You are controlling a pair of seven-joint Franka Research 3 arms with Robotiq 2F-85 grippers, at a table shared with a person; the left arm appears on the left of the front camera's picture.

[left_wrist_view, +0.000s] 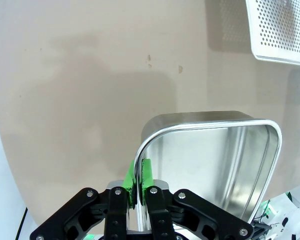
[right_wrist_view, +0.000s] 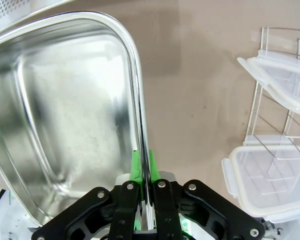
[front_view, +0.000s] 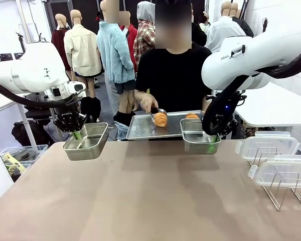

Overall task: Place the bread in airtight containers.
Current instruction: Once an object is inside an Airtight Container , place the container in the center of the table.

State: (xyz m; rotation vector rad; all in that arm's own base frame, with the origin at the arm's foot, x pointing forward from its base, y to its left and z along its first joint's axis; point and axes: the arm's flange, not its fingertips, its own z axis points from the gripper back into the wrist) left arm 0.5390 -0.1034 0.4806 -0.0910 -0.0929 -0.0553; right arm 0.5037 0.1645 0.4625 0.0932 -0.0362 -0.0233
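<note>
- The table (front_view: 150,201) has us on the near side. A person on the far side holds the big perforated tray (front_view: 143,129) just behind our two tins.
- The left tin (front_view: 83,152) and right tin (front_view: 200,147) both look empty and seem to be lifted off the table.
- Our left gripper (left_wrist_view: 140,177) is clamped on the left tin's rim, and our right gripper (right_wrist_view: 142,165) pinches the right tin's rim the same way.
- One croissant (front_view: 160,119) sits in tongs (front_view: 154,110) in the person's hand (front_view: 146,103), over the tray and nearer the right tin. We can't make out its long axis.
- A second croissant (front_view: 192,116) lies on the tray just behind the right tin, so we'd guess the right arm gets filled first.
</note>
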